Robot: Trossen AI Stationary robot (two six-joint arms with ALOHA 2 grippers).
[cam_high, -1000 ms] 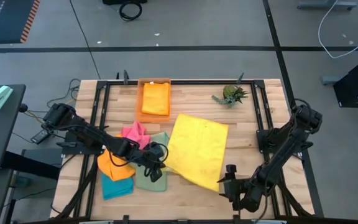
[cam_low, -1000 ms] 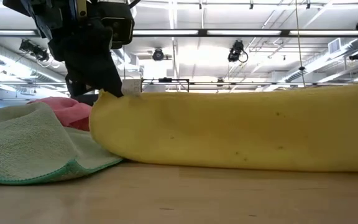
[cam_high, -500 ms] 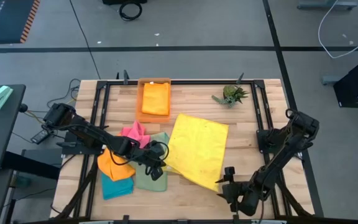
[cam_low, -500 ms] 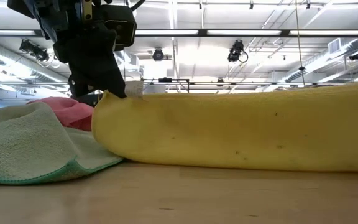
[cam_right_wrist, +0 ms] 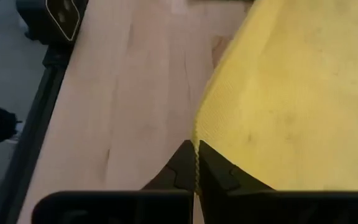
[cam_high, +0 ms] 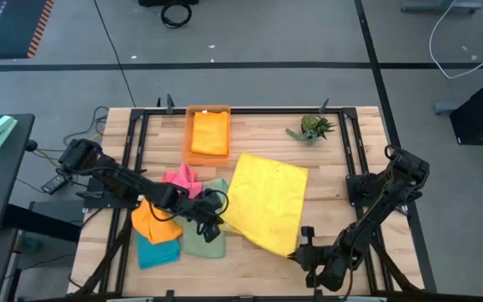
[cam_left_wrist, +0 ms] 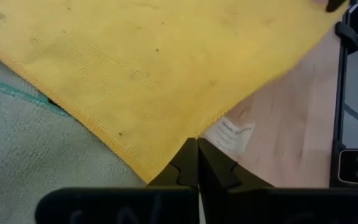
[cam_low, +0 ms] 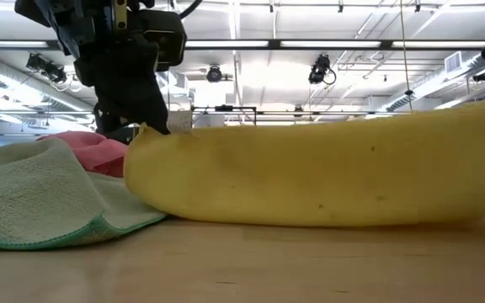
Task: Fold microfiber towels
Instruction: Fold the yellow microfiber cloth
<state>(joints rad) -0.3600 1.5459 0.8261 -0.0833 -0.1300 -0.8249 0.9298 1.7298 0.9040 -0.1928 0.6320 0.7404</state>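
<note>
The wooden table (cam_high: pixel 334 159) holds everything, with a black frame around its edges. The biggest cloth is the yellow towel (cam_high: pixel 267 201), spread out flat in the middle of the table and turned a bit like a diamond. The left gripper (cam_left_wrist: pixel 197 155) is pinched tight on one corner of the yellow towel, the corner nearest the pile of other cloths, where a little white tag (cam_left_wrist: pixel 229 134) sticks out. The right gripper (cam_right_wrist: pixel 195 163) is pinched tight on another corner of the yellow towel, down near the front edge of the table. Beside the yellow towel, on the left arm's side, is a pile of smaller cloths. The sage green towel (cam_high: pixel 205 237) lies partly under the yellow one. The orange towel (cam_high: pixel 153 223) sits on the teal towel (cam_high: pixel 157 252), and the pink towel (cam_high: pixel 183 179) is bunched up behind them. At the back of the table is an orange tray (cam_high: pixel 207 134) with a folded orange cloth inside. A small spiky green plant (cam_high: pixel 311 127) stands near the back, well apart from the towels.
</note>
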